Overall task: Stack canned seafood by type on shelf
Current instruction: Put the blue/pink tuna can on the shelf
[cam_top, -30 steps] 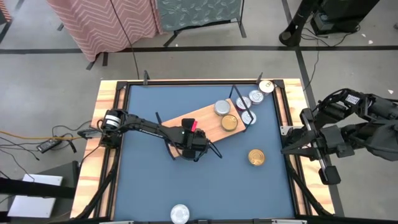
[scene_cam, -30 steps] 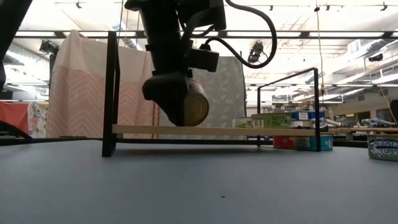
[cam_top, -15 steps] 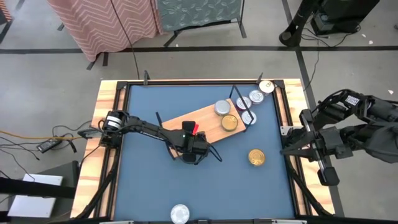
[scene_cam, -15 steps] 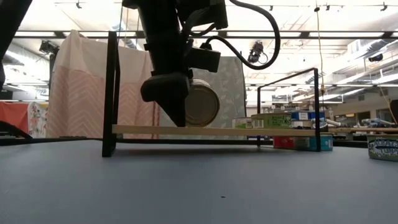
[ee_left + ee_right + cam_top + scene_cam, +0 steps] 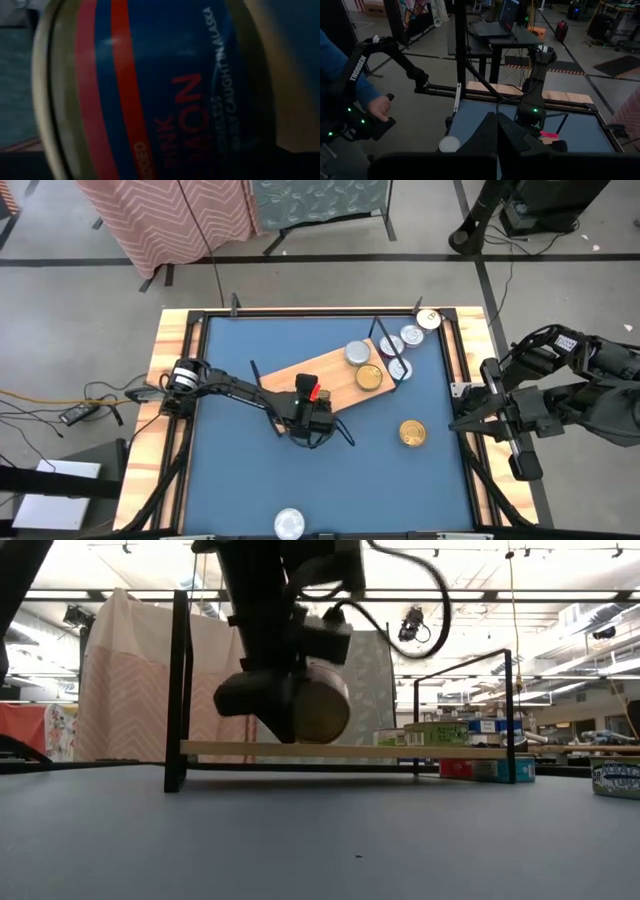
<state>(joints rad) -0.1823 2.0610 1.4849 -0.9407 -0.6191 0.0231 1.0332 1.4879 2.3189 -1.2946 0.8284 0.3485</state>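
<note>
Left of centre in the high view, we've got the left gripper (image 5: 312, 423) pinching a blue-labelled can (image 5: 318, 712) on edge just above the shelf (image 5: 335, 373) end; far right, the right gripper (image 5: 462, 418) waits, fingers pressed together.

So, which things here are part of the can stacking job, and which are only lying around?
Job:
- pink salmon can, held in the left gripper fingers
- shelf with gold can and silver can
- loose gold can
- loose silver can

Lying about:
- pink patterned cloth
- floor cables
</note>
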